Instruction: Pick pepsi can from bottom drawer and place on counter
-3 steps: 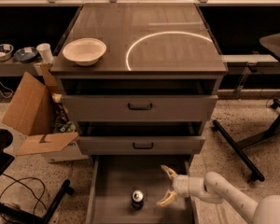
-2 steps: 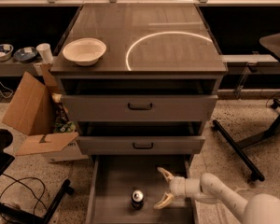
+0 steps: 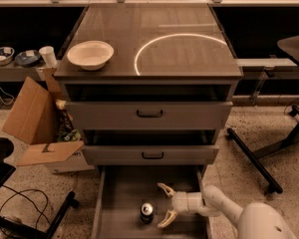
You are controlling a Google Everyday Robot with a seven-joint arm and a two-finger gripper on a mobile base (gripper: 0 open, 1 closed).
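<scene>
The pepsi can (image 3: 147, 212) stands upright on the floor of the open bottom drawer (image 3: 119, 195), its silver top showing. My gripper (image 3: 162, 206) is inside the drawer just right of the can, fingers spread open and pointing left toward it, not touching it. The white arm comes in from the lower right. The counter (image 3: 179, 39) is the glossy dark cabinet top above, with a bright curved light reflection.
A white bowl (image 3: 90, 54) sits on the counter's left side. Two drawer fronts with black handles (image 3: 149, 114) are above the open drawer. An open cardboard box (image 3: 37, 121) stands left of the cabinet. A white paper cup (image 3: 48, 56) sits on the left shelf. Black table legs (image 3: 259, 158) stand at the right.
My gripper has moved left inside the drawer, closer to the can. The can has not moved.
</scene>
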